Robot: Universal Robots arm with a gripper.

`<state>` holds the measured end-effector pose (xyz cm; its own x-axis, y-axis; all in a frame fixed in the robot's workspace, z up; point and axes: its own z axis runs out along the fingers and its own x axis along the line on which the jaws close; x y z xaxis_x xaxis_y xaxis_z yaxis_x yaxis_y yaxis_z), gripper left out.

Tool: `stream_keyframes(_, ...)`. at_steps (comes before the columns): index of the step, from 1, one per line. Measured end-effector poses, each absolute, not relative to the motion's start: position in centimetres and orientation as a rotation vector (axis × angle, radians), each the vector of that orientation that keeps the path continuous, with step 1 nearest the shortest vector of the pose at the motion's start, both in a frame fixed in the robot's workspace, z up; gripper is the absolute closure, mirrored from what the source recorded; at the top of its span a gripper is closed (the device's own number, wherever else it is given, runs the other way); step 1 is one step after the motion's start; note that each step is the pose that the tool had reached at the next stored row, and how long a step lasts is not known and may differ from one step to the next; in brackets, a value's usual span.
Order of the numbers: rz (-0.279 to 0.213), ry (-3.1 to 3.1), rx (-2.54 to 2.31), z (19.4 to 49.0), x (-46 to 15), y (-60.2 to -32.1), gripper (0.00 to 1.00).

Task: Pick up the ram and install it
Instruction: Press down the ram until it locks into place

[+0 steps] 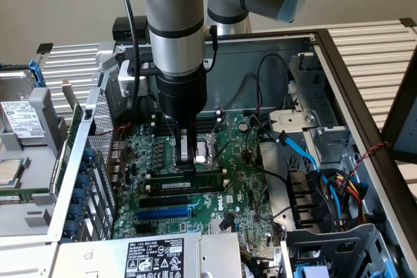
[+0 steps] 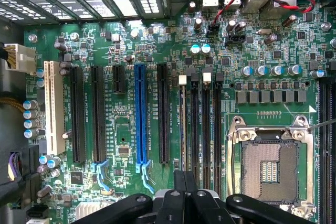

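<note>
The ram (image 1: 190, 187), a thin green stick with a white label, stands on edge in one of the long black memory slots (image 2: 205, 129) on the motherboard (image 1: 241, 180). In the wrist view the ram (image 2: 182, 129) appears as a thin line, seen edge-on. My gripper (image 1: 187, 170) points straight down with its shut fingers right at the ram's top edge, about midway along it. In the wrist view the gripper (image 2: 185, 182) has both fingers pressed together over that line, with nothing between them.
An open CPU socket (image 2: 270, 166) lies beside the memory slots. A blue slot (image 2: 140, 114) and black expansion slots sit on the other side. Cables (image 1: 313, 161) and drive cages crowd the exterior view's right. A labelled power supply (image 1: 156, 255) sits in front.
</note>
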<state>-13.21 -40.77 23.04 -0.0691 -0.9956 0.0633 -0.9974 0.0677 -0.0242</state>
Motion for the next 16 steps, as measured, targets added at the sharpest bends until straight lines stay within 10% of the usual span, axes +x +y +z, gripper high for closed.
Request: stream_keyframes(16, 0.095, -2.274, 2.123, 23.03, -13.21, -40.87, 0.89)
